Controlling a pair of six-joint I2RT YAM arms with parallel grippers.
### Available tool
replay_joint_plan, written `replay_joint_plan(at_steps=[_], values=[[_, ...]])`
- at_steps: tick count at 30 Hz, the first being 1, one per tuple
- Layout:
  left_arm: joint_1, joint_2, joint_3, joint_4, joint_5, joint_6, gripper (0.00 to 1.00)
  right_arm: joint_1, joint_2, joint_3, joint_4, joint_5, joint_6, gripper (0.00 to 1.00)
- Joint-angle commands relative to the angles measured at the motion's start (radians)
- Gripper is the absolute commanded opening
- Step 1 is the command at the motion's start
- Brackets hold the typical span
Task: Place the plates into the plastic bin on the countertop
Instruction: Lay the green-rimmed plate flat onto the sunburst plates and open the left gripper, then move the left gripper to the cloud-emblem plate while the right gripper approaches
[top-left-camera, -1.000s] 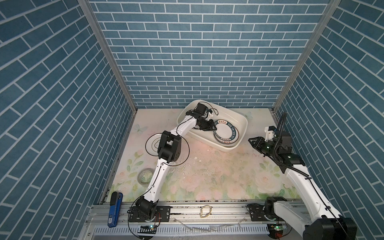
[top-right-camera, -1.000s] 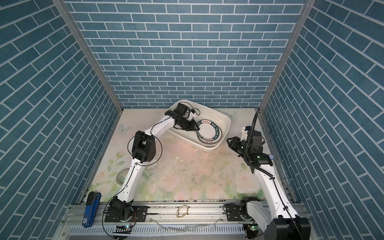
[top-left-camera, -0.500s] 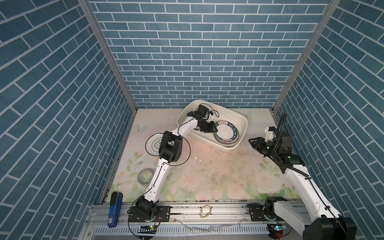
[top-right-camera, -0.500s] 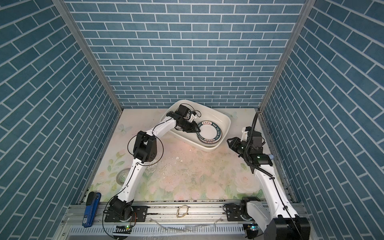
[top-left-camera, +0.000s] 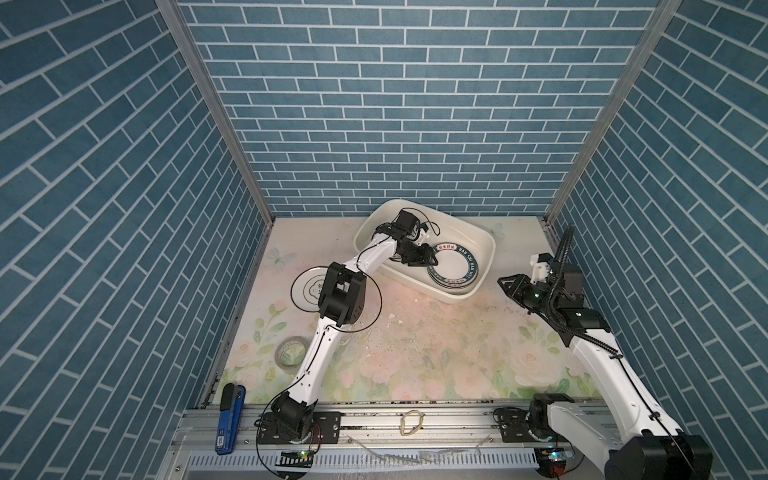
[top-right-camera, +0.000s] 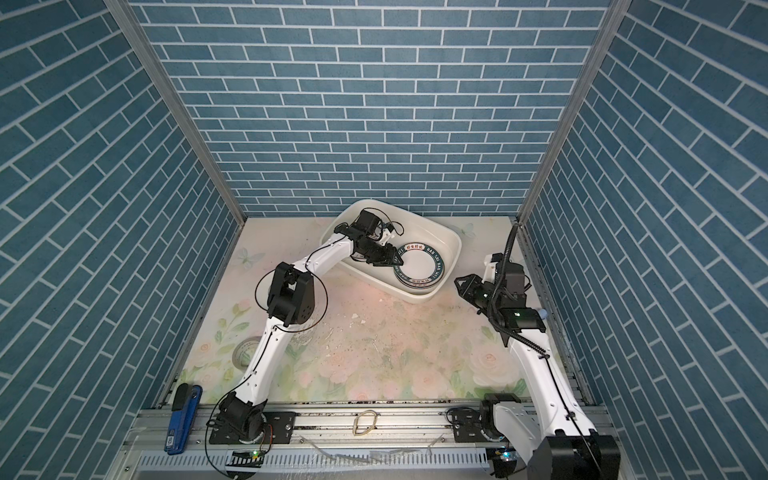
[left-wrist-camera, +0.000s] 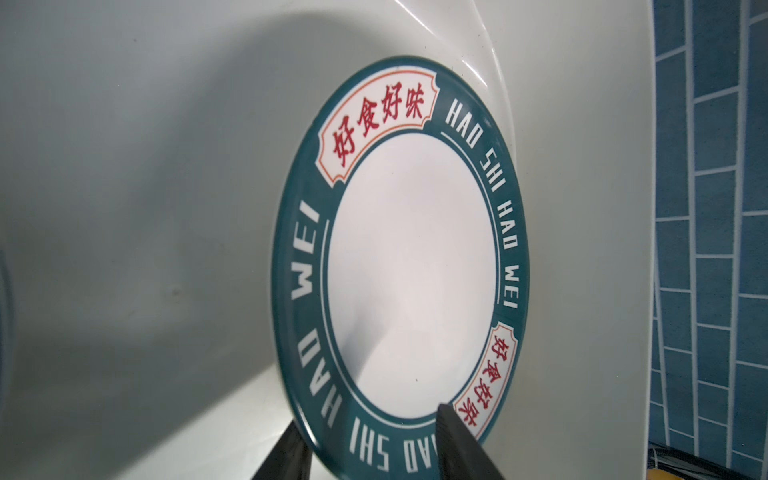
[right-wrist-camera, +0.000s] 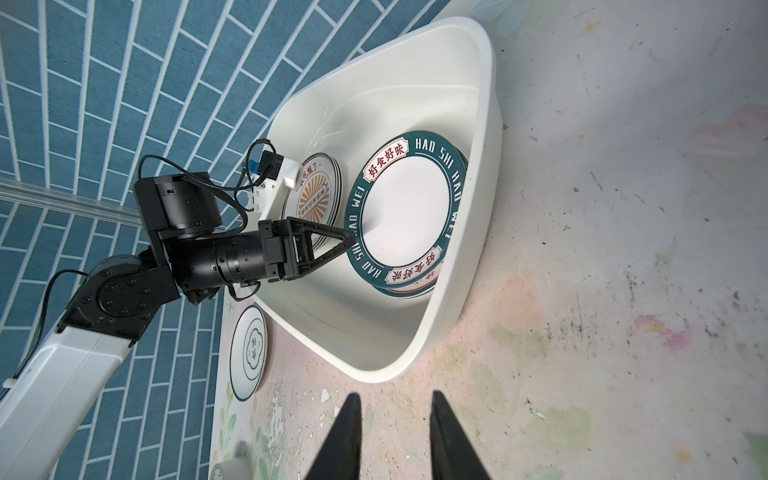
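Note:
The plastic bin (top-left-camera: 486, 239) (top-right-camera: 455, 239) stands at the back of the countertop (top-left-camera: 436, 345). Inside it a green lettered plate (top-left-camera: 453, 268) (top-right-camera: 419, 264) (left-wrist-camera: 411, 266) (right-wrist-camera: 405, 208) lies on top of other plates. An orange sunburst plate (right-wrist-camera: 313, 191) lies beside that stack. My left gripper (top-left-camera: 432, 262) (top-right-camera: 398, 261) (left-wrist-camera: 370, 415) (right-wrist-camera: 353, 237) is inside the bin, open, its jaws well apart on either side of the green plate's rim. A dark-rimmed plate (top-left-camera: 307, 286) (right-wrist-camera: 249, 353) sits on the countertop, partly under my left elbow. My right gripper (top-left-camera: 500, 279) (top-right-camera: 457, 279) (right-wrist-camera: 395, 394) hovers open and empty right of the bin.
A translucent tape roll (top-left-camera: 291, 352) (top-right-camera: 245, 351) lies at the front left, next to my left arm. A blue tool (top-left-camera: 228, 415) rests on the front rail. Blue brick walls close in the back and both sides.
My left gripper's jaws have spread wider around the green plate's rim inside the bin. The right arm has not moved.

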Motion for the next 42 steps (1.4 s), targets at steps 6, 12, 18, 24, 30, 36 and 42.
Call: replay_joint_plan(at_steps=[6,12,18,24,30,36,42], values=[[-0.012,-0.006,0.007,-0.031,-0.02,0.033,0.64,-0.006,-0.01,-0.018,0.019,-0.015,0.009,0.29],[-0.014,-0.025,0.013,-0.045,-0.038,0.049,0.74,-0.007,-0.014,-0.018,0.019,-0.015,0.009,0.29],[-0.014,-0.06,0.037,-0.08,-0.073,0.09,0.8,-0.011,-0.018,-0.01,0.018,-0.021,0.009,0.29],[-0.013,-0.134,0.06,-0.131,-0.121,0.169,0.85,-0.011,-0.019,0.006,0.016,-0.021,0.008,0.29],[-0.012,-0.231,0.051,-0.175,-0.163,0.235,0.86,-0.012,-0.025,0.054,-0.028,0.004,-0.018,0.32],[0.021,-0.403,-0.006,-0.23,-0.219,0.353,0.92,-0.008,0.023,0.133,-0.059,-0.032,-0.03,0.34],[0.191,-0.552,-0.078,-0.329,-0.218,0.367,0.95,0.059,0.048,0.24,-0.119,0.044,-0.079,0.36]])
